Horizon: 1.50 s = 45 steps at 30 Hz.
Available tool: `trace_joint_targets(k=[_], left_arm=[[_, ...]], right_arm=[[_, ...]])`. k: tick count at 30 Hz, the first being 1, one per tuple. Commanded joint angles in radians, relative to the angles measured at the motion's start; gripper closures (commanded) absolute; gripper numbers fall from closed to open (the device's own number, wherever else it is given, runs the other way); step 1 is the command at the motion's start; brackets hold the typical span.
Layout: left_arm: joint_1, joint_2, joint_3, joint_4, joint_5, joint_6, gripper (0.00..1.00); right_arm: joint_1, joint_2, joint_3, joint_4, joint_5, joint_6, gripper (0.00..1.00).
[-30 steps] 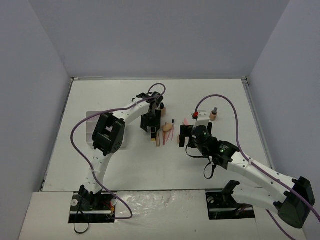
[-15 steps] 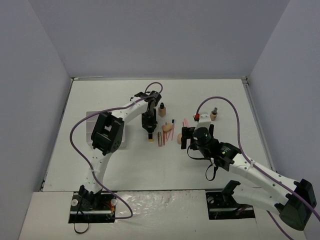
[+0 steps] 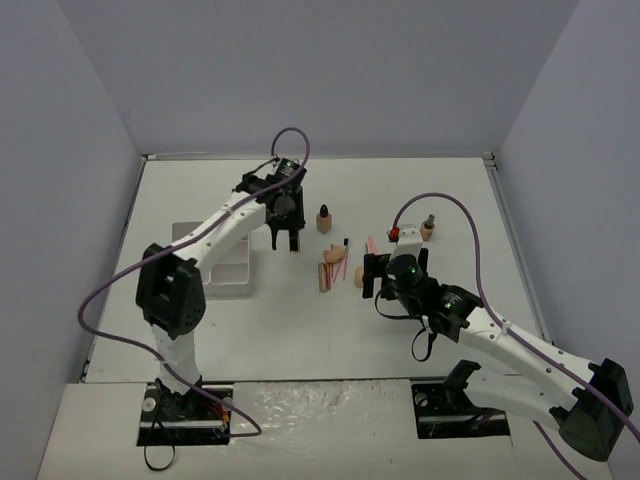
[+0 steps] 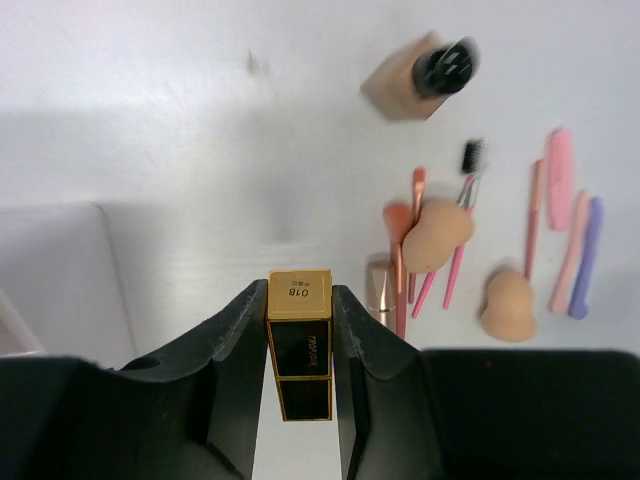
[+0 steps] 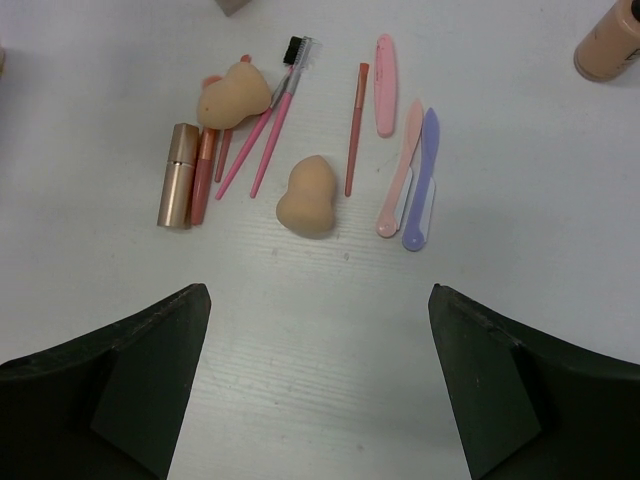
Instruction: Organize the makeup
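From above, the left pincer hangs near the counter's far edge beside the organizer, its wrist view shows it clamped on a lipstick tube, probably to carry it there, and the right pincer stands wide apart over a sponge and sticks, ready to choose.

Left hand clamped, arm outstretched; right hand spread wide, well above the table.

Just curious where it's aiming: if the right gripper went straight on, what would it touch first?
Probably the nearer peach sponge, lying centred ahead of the open right gripper; depth is unclear, so it could meet bare table first.
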Motion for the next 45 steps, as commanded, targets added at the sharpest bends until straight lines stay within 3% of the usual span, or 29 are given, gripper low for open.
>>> trace_joint_targets(k=[1,7,11,15,21,28,45], left_arm=[[0.007,-0.341,-0.158,0.305,-0.208,0.107,1.00],[0.022,-0.605,-0.549,0.799,-0.395,0.317,1.00],[0.038,-0.668,-0.734,1.105,-0.417,0.433,1.00],[0.066,-0.672,-0.831,1.231,-0.405,0.460,1.00],[0.132,-0.682,-0.925,1.367,-0.365,0.439,1.00],[0.202,-0.665,-0.964,1.419,-0.276,0.416,1.00],[0.237,-0.603,-1.035,1.520,-0.218,0.404,0.99]], right_arm=[[-0.007,-0.004,0.028,0.032,0.025,-0.016,0.12],[-0.006,-0.002,0.034,0.046,0.006,-0.040,0.12],[-0.006,0.001,0.032,0.061,-0.018,-0.061,0.12],[-0.007,0.003,0.025,0.073,-0.039,-0.068,0.12],[-0.007,-0.008,0.015,0.080,-0.056,-0.075,0.11],[-0.006,-0.005,0.012,0.087,-0.069,-0.091,0.11],[-0.006,0.011,0.011,0.099,-0.077,-0.107,0.10]])
